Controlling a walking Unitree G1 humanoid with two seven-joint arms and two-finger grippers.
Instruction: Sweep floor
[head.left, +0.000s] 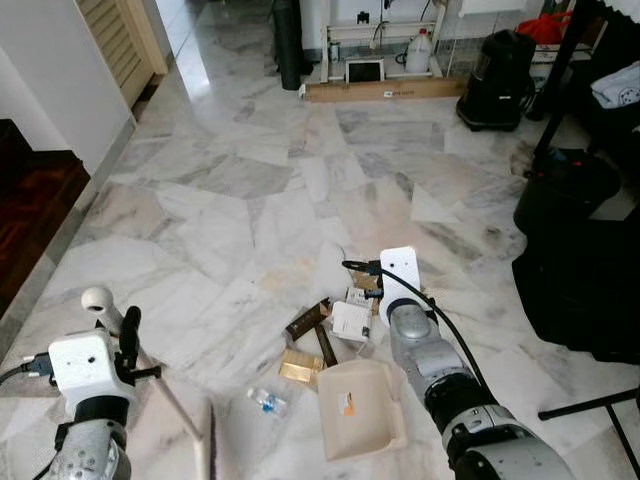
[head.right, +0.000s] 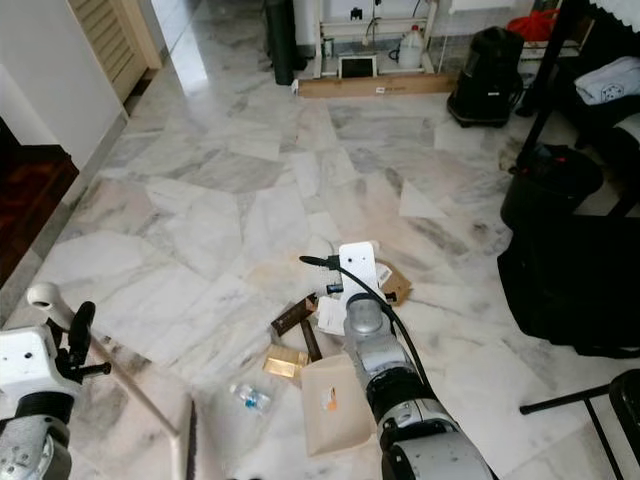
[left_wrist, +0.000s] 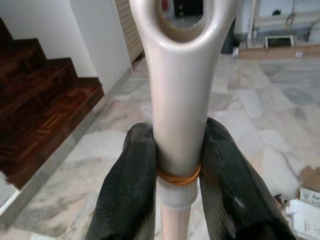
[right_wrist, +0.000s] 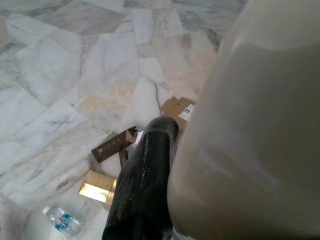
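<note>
My left gripper (left_wrist: 180, 192) is shut on the cream broom handle (left_wrist: 180, 100), just below its loop end. The broom handle (head.left: 165, 385) slants down to the floor at my lower left. My right gripper (right_wrist: 167, 192) is shut on the cream dustpan (head.left: 358, 405), which rests on the marble floor under my right arm; one black finger (right_wrist: 142, 185) presses against its handle. Litter lies beyond and to the left of the dustpan: a brown box (head.left: 307, 320), a gold box (head.left: 300, 368), a white box (head.left: 351, 320), a small plastic bottle (head.left: 268, 402) and a cardboard piece (right_wrist: 176, 107).
Dark wooden stairs (head.left: 30, 210) rise at the left. A large black bag (head.left: 580, 290), a round black bin (head.left: 565, 190) and a black stand leg (head.left: 590, 405) crowd the right. A black vacuum (head.left: 497, 80) and a long cardboard box (head.left: 385, 90) stand at the far wall.
</note>
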